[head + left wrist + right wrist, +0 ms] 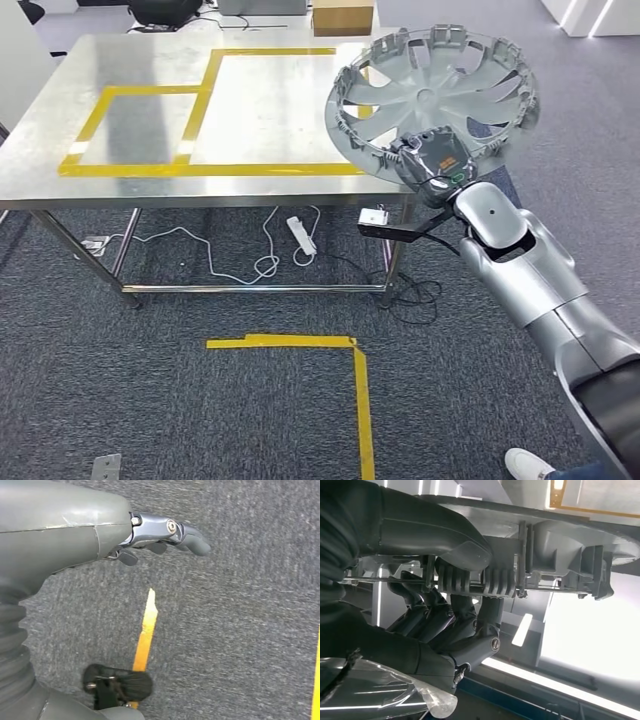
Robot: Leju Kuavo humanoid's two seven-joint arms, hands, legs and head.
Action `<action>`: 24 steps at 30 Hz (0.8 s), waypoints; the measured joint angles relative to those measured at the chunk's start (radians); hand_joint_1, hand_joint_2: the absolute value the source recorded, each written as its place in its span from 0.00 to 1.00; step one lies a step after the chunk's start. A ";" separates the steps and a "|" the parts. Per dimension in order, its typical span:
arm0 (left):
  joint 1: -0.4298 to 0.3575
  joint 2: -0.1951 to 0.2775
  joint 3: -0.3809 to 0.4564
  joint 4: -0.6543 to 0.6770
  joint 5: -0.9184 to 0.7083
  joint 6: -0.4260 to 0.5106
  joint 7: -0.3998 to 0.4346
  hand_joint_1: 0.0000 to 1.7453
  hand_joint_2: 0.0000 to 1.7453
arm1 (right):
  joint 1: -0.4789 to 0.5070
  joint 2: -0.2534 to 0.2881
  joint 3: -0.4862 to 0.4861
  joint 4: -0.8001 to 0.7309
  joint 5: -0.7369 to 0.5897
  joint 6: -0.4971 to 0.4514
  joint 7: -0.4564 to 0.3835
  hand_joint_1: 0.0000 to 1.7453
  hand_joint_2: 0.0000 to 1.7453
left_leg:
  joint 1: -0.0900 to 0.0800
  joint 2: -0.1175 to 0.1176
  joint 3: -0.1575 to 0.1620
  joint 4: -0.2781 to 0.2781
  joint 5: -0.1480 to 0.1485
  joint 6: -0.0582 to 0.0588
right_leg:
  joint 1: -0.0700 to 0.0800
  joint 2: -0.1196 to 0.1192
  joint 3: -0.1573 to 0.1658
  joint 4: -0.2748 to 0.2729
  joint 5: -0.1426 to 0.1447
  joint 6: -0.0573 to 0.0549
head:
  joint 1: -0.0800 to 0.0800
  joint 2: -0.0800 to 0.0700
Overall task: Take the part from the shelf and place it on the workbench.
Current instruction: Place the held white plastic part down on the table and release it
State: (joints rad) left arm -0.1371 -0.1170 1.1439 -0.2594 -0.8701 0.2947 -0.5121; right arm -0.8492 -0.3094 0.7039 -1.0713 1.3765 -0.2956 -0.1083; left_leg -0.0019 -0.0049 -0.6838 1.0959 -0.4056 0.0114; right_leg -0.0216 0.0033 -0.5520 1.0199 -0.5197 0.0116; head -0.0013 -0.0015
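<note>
Steel workbench point(151, 185) is seen across the upper left and centre of the head view, its top marked with yellow tape rectangles point(198, 100), and a white power strip point(300, 235) with cables lies on the grey carpet point(189, 400) beneath it. Lower centre, a yellow tape corner point(355, 350) is laid on the floor. At the upper right, the part, a grey wheel cover point(434, 95), is held tilted above the bench's right end, its near rim clasped by the right hand point(430, 165); in the right wrist view the fingers point(471, 625) are wrapped under the ribbed rim. The left hand point(158, 535) is shown above carpet, fingers extended, nothing held.
</note>
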 joint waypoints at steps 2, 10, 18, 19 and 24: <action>0.000 0.002 0.000 0.000 0.001 0.001 0.000 0.00 1.00 | 0.000 0.000 -0.001 0.002 -0.001 -0.002 0.000 1.00 1.00 | -0.007 0.001 0.019 -0.044 -0.007 0.015 | 0.000 0.000 0.001 -0.002 -0.003 0.011 | 0.001 0.000; 0.006 0.001 0.000 0.000 0.002 0.003 0.000 0.00 1.00 | 0.028 0.000 -0.006 0.005 -0.003 -0.004 -0.004 1.00 1.00 | 0.001 -0.004 0.079 -0.092 -0.042 0.038 | 0.002 -0.002 -0.156 0.257 -0.101 0.032 | 0.010 0.000; 0.012 -0.002 0.000 0.000 0.003 0.003 0.000 0.00 1.00 | 0.043 0.000 -0.007 0.010 -0.003 -0.007 -0.006 1.00 1.00 | -0.003 -0.010 0.130 -0.086 -0.095 0.009 | 0.010 -0.006 -0.108 -0.006 0.086 0.014 | 0.010 0.000; 0.011 -0.002 0.000 0.000 0.003 0.003 0.000 0.00 1.00 | 0.044 0.000 -0.009 0.010 -0.003 -0.007 -0.006 1.00 1.00 | -0.003 -0.009 0.129 -0.083 -0.098 0.004 | 0.008 -0.005 -0.101 -0.005 0.089 0.008 | 0.011 0.000; 0.009 -0.003 -0.001 0.000 0.003 0.004 0.000 0.00 1.00 | 0.054 0.000 -0.011 0.013 -0.007 -0.008 -0.006 1.00 1.00 | 0.006 -0.002 0.014 0.137 -0.172 -0.027 | 0.000 -0.005 -0.066 -0.014 0.067 -0.009 | 0.008 0.000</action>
State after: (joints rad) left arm -0.1284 -0.1202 1.1429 -0.2594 -0.8673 0.2983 -0.5117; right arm -0.7953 -0.3094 0.6932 -1.0581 1.3696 -0.3036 -0.1140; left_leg 0.0045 -0.0065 -0.6694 1.2325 -0.5779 -0.0155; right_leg -0.0219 -0.0012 -0.6180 1.0059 -0.4523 0.0021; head 0.0068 -0.0012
